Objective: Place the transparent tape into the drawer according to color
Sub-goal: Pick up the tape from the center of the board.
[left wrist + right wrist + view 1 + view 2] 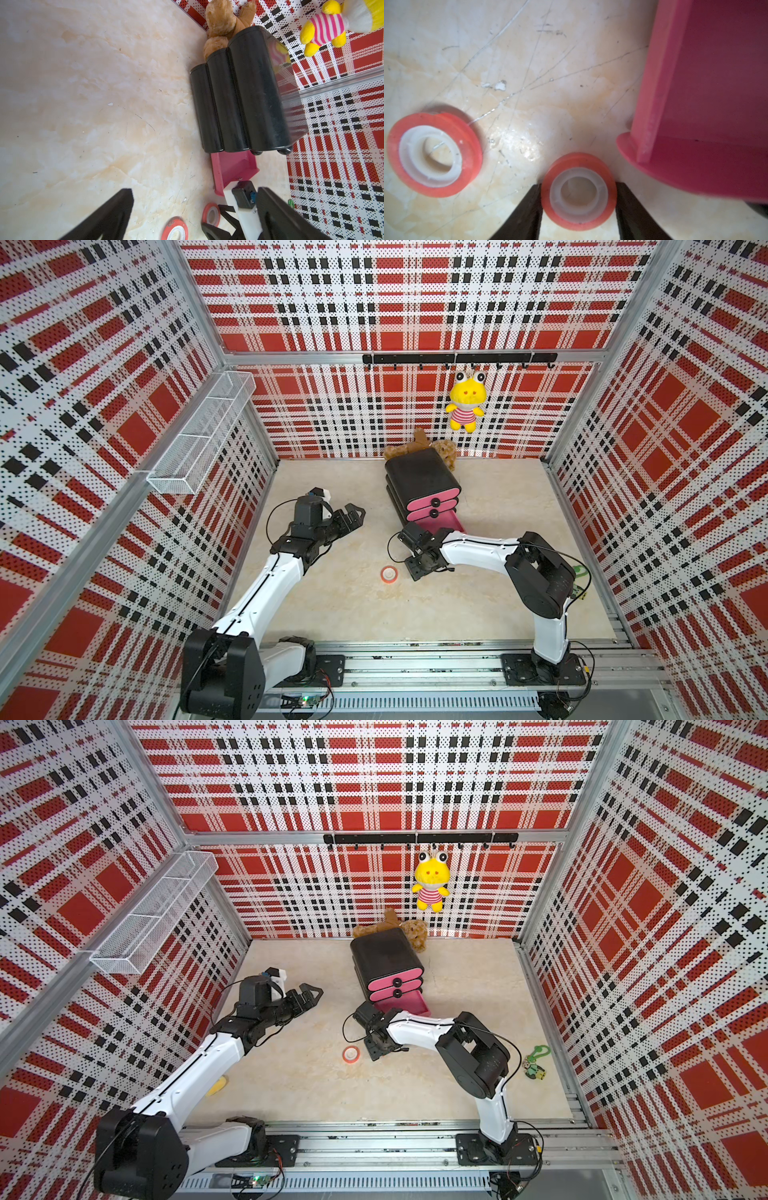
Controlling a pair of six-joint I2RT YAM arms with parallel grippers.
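White arms [266, 593], bulky black joints [540, 572]

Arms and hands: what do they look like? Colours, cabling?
Both arms match: the left arm and right arm have white link shells and bulky black joints, with a thin black cable looping by each wrist. The left hand and right hand carry black, tapering fingers. No markings readable.

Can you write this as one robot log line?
right gripper: closing on red tape ring | other red ring: on table | bottom drawer: open | left gripper: open
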